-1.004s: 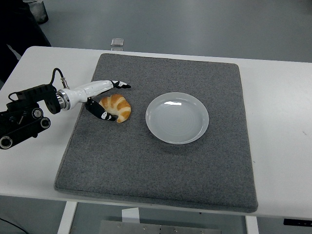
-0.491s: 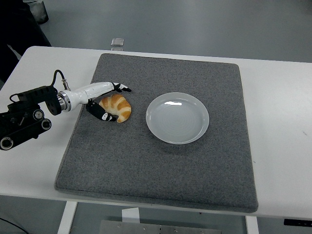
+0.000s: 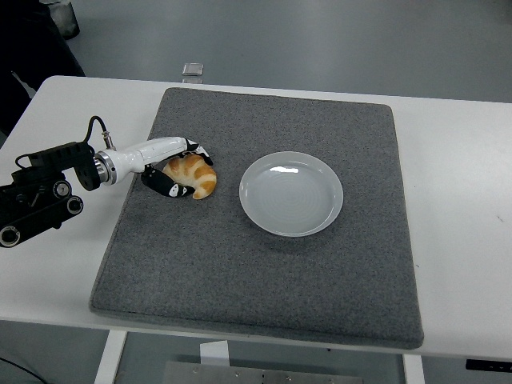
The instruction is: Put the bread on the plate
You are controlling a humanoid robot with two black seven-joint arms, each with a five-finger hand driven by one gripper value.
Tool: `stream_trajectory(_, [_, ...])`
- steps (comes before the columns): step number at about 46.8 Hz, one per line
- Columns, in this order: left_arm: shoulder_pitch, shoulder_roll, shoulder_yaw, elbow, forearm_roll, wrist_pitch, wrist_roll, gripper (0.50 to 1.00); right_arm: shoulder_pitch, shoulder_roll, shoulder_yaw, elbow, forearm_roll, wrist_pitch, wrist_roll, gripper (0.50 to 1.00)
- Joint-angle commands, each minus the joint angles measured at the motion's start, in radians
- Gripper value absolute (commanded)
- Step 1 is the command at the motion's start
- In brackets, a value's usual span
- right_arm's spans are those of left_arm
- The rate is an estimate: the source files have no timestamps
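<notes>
The bread, a golden croissant (image 3: 194,175), lies on the grey mat (image 3: 264,272) to the left of the empty white plate (image 3: 291,193). My left hand (image 3: 182,170) reaches in from the left edge and its fingers (image 3: 197,150) curl over the croissant's far side while the thumb presses its near side. The croissant still rests on the mat. The right arm is out of view.
The grey mat covers most of the white table (image 3: 464,184). A small clear object (image 3: 192,70) sits at the table's far edge. A dark shape (image 3: 32,48) shows at the top left corner.
My left hand's fingers have closed down from spread above the croissant to wrapped around it. The croissant has shifted very little.
</notes>
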Motion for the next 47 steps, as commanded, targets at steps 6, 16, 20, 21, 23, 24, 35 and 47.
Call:
stream_trajectory(6, [0.001,0.002,0.002,-0.004,0.002,-0.001,0.001,0.5,0.0,0.0,0.001,0.0,0.0,0.0,0.0,0.952])
stream_trajectory(16, [-0.016,0.016,-0.01,-0.006,-0.005,-0.001,0.001,0.5,0.0,0.0,0.001,0.0,0.0,0.0,0.0,0.952])
stream_trajectory(20, [-0.047,0.037,-0.012,-0.007,-0.011,0.001,0.001,0.5,0.0,0.0,0.001,0.0,0.0,0.0,0.0,0.954])
stream_trajectory(21, [-0.056,0.042,-0.014,-0.009,-0.014,0.001,0.001,0.5,0.0,0.0,0.001,0.0,0.0,0.0,0.0,0.952])
stream_trajectory(23, [-0.07,0.048,-0.017,-0.009,-0.018,0.002,0.001,0.5,0.0,0.0,0.001,0.0,0.0,0.0,0.0,0.952])
stream_trajectory(24, [-0.078,0.051,-0.018,-0.009,-0.02,0.002,0.001,0.5,0.0,0.0,0.001,0.0,0.0,0.0,0.0,0.952])
stream_trajectory(35, [-0.189,0.091,-0.021,-0.012,-0.084,-0.002,0.001,0.5,0.0,0.0,0.001,0.0,0.0,0.0,0.0,0.952])
stream_trajectory(47, [-0.294,0.103,-0.023,-0.012,-0.117,-0.117,0.001,0.5,0.0,0.0,0.001,0.0,-0.001,0.0,0.0,0.952])
